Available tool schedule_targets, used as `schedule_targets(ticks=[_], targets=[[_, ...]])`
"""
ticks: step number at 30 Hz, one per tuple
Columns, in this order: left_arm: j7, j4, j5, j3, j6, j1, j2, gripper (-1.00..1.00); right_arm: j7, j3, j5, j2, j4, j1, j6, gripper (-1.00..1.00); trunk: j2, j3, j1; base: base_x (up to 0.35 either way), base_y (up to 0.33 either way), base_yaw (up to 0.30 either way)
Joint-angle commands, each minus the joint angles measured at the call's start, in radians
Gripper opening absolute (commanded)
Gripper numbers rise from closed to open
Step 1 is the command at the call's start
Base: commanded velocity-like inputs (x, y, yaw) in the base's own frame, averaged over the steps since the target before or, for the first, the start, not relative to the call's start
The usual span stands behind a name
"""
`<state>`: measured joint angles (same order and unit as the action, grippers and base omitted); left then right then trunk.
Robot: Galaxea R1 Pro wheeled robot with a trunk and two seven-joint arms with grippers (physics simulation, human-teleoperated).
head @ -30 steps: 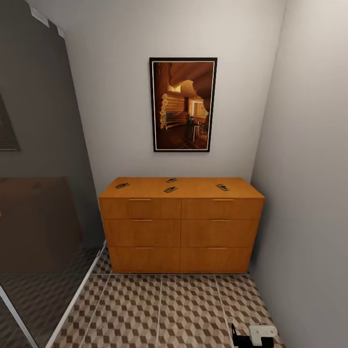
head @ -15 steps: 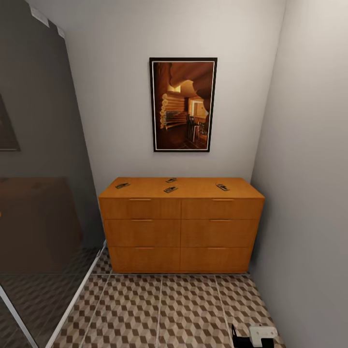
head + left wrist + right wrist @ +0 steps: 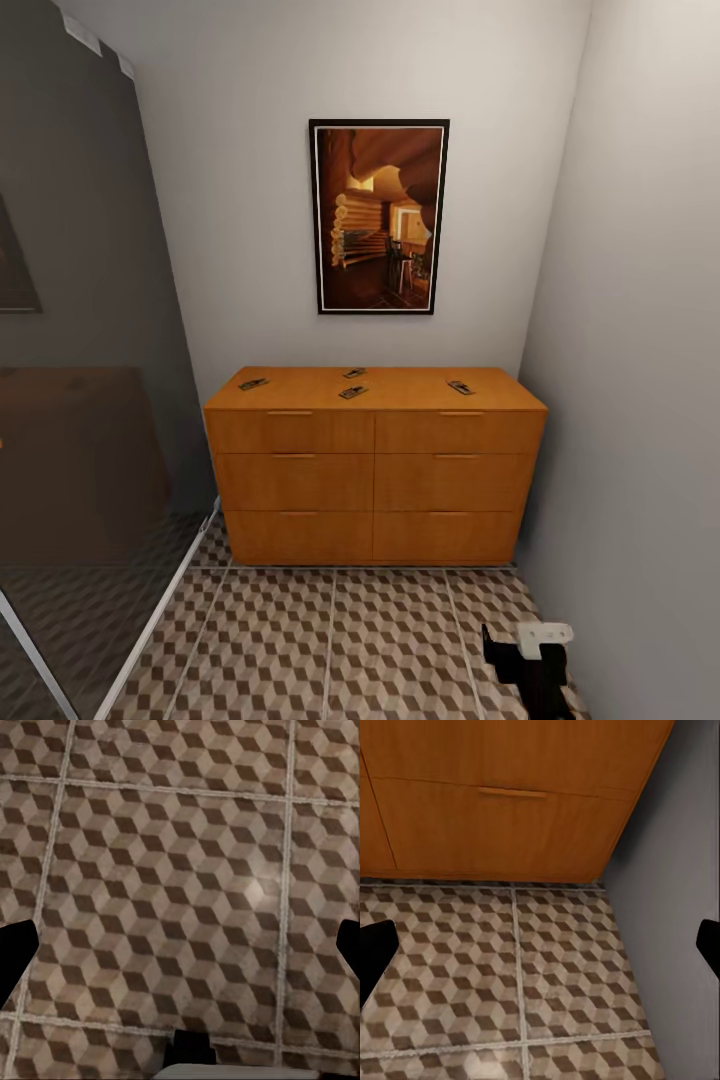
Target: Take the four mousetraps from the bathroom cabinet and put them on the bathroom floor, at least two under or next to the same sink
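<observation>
Four traps lie apart on the cabinet [image 3: 375,470] top: one [image 3: 253,384] at the left end, two [image 3: 353,373] [image 3: 353,392] near the middle, one [image 3: 460,387] toward the right. I see the cube-patterned floor [image 3: 330,640] in front of it. My right tool [image 3: 530,650] hangs low by the right wall, fingers spread with nothing between them. My left tool [image 3: 180,952] points at bare tiles, likewise released.

The head view looks forward and slightly down from standing height, well back from the cabinet [image 3: 375,465] at 12 o'clock, with the bathroom floor [image 3: 330,640] toward 6 o'clock. The right wrist view sits low and near, facing the cabinet's bottom drawers [image 3: 502,810], floor and grey wall [image 3: 675,892], a corner shared with the head view. The left wrist view faces straight down, close over the floor tiles [image 3: 172,885].
</observation>
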<state>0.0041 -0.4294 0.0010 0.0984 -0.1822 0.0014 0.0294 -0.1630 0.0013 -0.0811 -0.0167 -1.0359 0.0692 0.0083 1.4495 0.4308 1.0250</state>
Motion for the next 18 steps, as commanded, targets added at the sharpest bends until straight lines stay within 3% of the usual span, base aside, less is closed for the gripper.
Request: schedule_targets(ticks=[1, 3, 4, 5, 8, 14, 18], targets=[[0.000, 0.005, 0.000, 0.001, -0.002, 0.000, 0.002, 1.00, -0.004, 0.000, -0.008, 0.000, -0.036, 0.000, 0.034, 1.00, 0.000, 0.001, 0.000, 0.000, 0.000, 0.000], [0.000, 0.022, 0.000, 0.001, -0.011, 0.000, 0.006, 1.00, -0.005, 0.000, -0.008, 0.000, -0.139, 0.000, 0.120, 1.00, 0.000, 0.001, 0.000, 0.000, 0.000, 0.000], [0.001, 0.042, 0.000, 0.001, -0.042, 0.000, 0.014, 1.00, -0.009, 0.000, -0.008, 0.000, -0.279, 0.000, 0.226, 1.00, 0.000, 0.001, 0.000, 0.000, 0.000, 0.000], [0.001, 0.053, 0.001, 0.001, -0.063, 0.000, 0.017, 1.00, -0.014, 0.000, -0.008, 0.000, -0.343, 0.002, 0.279, 1.00, 0.000, 0.001, 0.000, 0.000, 0.000, 0.000], [0.001, 0.074, 0.002, 0.001, -0.111, 0.000, 0.021, 1.00, -0.043, 0.000, -0.008, 0.000, -0.464, 0.035, 0.404, 1.00, 0.000, 0.001, 0.000, 0.000, 0.000, 0.000], [0.001, 0.087, 0.003, 0.000, -0.135, 0.000, 0.021, 1.00, -0.077, 0.000, -0.007, 0.000, -0.525, 0.186, 0.581, 1.00, 0.000, 0.001, 0.000, 0.000, 0.000, 0.000], [0.001, 0.117, 0.003, 0.000, -0.139, 0.000, 0.021, 1.00, -0.082, 0.000, -0.004, 0.000, -0.532, 0.326, 0.716, 1.00, 0.000, 0.001, 0.000, 0.000, 0.000, 0.000]])
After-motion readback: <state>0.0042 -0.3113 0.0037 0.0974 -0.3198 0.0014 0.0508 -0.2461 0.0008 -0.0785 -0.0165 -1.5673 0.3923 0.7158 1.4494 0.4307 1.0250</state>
